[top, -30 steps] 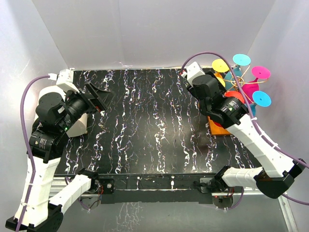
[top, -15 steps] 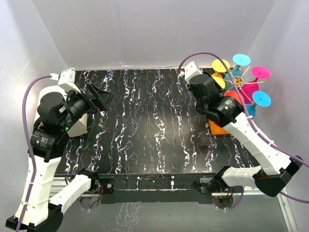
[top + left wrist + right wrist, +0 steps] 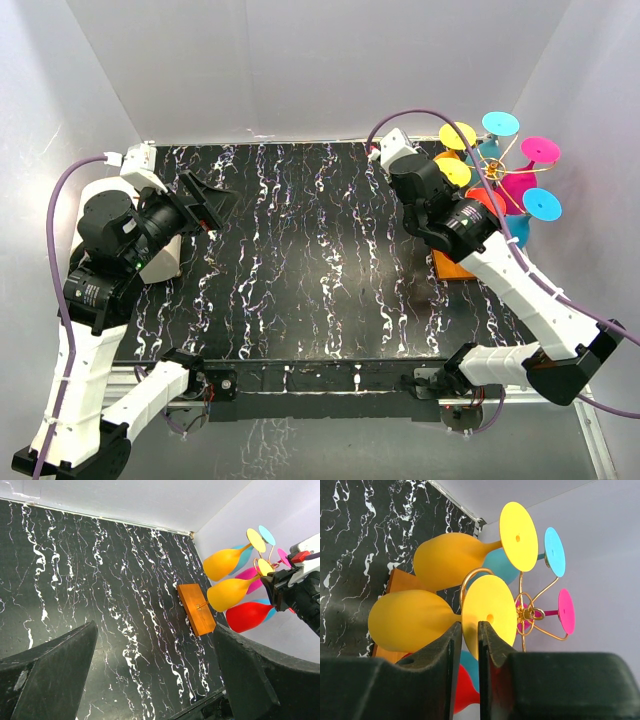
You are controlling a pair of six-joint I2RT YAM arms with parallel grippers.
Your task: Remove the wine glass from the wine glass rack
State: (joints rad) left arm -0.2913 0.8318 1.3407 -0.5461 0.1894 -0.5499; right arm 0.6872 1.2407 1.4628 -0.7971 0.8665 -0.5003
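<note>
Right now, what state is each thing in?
left gripper: open, empty.
right gripper: fingers nearly together at the near yellow glass's foot; grip unclear.
near yellow glass: hanging on the rack.
other glasses: hanging on the rack.
rack: standing on the table.

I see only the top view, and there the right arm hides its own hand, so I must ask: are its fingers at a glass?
Observer: Yes. The right hand has its fingers close together at the rim of the lower yellow glass's foot, one on each side; a grip I cannot confirm.
Operator: Is the glass's stem free?
Observer: No: a gold hook loops past it, between bowl and foot.
</note>
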